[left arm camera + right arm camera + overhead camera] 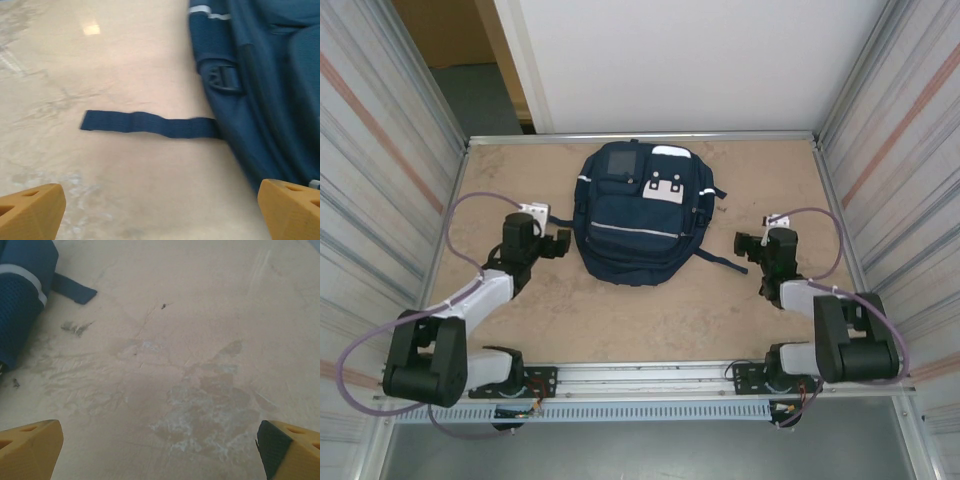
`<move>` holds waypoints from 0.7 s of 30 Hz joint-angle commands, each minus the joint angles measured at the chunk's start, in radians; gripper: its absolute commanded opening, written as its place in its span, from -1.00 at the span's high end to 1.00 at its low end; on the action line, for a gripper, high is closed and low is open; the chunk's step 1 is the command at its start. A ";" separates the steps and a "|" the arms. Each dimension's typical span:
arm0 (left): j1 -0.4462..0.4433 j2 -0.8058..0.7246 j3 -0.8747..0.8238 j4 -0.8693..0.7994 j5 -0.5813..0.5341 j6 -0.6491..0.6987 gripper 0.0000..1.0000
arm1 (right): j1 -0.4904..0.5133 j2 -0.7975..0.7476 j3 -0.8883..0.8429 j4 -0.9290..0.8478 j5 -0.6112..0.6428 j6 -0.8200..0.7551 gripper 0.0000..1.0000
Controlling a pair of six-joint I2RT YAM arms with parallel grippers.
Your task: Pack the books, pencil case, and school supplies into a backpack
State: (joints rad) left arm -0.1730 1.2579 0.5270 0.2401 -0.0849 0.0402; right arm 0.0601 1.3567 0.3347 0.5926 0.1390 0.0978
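**Backpack flat on the worktop, both sets of fingers spread wide and empty**

The backpack [638,215] lies front-up on the middle of the worktop [620,320], towards the far edge. Its pockets and pale patches face the overhead camera, and its top points away from the arm bases.

The left fingers [560,243] stand just beside the bag's left flank. In the left wrist view the two orange tips [30,210] sit at opposite lower corners, as far apart as they go. Between them there is only bare worktop; they grip nothing. Ahead of them a loose navy strap [145,124] lies flat on the surface, running out from the bag's side below a dark buckle [223,79]. The tip on the bag's side overlaps its fabric in that view, and whether it touches cannot be told.

The right fingers [745,245] sit near the bag's right side, clear of its body. In the right wrist view they [30,447] also sit at the far lower corners, wide open over scuffed worktop and holding nothing. The bag's edge and a strap end [75,290] lie at the upper left.

The left arm reaches forward and inward from its base at the near left, its wrist turned towards the bag. The right arm is folded tighter, with its elbow block at the near right, its forearm running forward and its wrist pointing left at the bag. A pale purple cable loops over each arm.
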 commanded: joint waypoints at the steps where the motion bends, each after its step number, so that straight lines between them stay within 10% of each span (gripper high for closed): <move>1: 0.026 0.029 0.018 0.142 0.053 0.058 -0.97 | -0.039 0.078 0.035 0.188 -0.042 -0.055 -0.98; 4: 0.045 0.062 0.021 0.143 0.113 0.100 -0.97 | -0.102 0.216 -0.001 0.414 -0.126 -0.012 -0.97; 21: 0.092 0.135 -0.102 0.432 0.106 0.108 -0.97 | -0.101 0.186 0.075 0.205 -0.142 -0.015 -0.97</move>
State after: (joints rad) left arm -0.0925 1.3808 0.4477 0.5503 0.0505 0.1204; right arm -0.0452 1.5467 0.3950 0.7853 0.0013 0.0887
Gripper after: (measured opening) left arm 0.986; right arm 0.987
